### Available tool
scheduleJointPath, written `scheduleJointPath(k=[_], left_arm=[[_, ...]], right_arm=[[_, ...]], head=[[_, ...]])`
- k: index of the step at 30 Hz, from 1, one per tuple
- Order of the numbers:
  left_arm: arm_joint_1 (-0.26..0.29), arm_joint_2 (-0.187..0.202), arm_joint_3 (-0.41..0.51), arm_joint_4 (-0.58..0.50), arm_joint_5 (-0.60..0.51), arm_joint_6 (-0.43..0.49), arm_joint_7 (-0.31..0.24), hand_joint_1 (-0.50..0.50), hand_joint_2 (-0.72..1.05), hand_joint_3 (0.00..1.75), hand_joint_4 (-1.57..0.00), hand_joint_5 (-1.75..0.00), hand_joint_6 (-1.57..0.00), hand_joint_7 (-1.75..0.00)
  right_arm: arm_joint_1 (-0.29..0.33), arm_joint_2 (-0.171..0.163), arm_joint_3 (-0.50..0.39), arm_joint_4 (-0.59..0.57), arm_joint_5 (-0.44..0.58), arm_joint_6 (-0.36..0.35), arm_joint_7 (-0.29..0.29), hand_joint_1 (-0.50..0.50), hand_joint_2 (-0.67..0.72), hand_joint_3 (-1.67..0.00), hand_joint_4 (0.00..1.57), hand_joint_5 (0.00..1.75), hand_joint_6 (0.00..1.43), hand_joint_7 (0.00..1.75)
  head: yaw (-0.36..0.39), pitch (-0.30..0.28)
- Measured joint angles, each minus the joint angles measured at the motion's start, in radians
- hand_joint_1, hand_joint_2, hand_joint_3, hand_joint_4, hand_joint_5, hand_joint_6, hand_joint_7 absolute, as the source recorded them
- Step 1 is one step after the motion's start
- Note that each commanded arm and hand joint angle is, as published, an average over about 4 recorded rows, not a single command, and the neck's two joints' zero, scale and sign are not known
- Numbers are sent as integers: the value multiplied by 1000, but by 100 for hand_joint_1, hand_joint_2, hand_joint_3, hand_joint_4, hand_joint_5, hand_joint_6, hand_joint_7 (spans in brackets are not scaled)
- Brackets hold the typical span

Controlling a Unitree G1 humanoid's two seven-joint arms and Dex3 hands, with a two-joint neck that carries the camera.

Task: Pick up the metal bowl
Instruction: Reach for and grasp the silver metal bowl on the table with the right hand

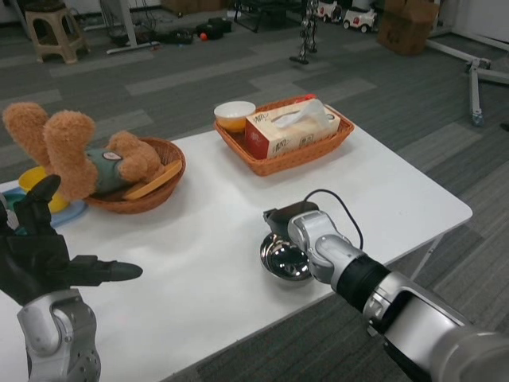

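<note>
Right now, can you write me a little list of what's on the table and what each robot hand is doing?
metal bowl: near the table's front edge, mostly under the right hand
right hand: over the bowl's far rim; whether it grips cannot be told
left hand: at the left, held above the table, fingers spread, holding nothing
round basket: holds a teddy bear, legs up
rectangular basket: far side, holds a tissue box and a small bowl
white table: carries all of these
</note>
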Motion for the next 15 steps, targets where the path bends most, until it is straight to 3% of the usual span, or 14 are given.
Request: scheduleJointPath(k=[9,15], left_arm=[[1,0,-2,-2,0,-1,0,-46,-64,0,-112,-133,-1,-7],[1,0,-2,-3,0,-1,0,-46,-64,0,-112,-133,0,-7]], right_arm=[[-2,20,17,76,16,-35,-125,-46,66,0,1,0,0,7],[-3,30,20,109,27,-49,-152,-46,66,0,1,0,1,7]], head=[[1,0],[2,-2]])
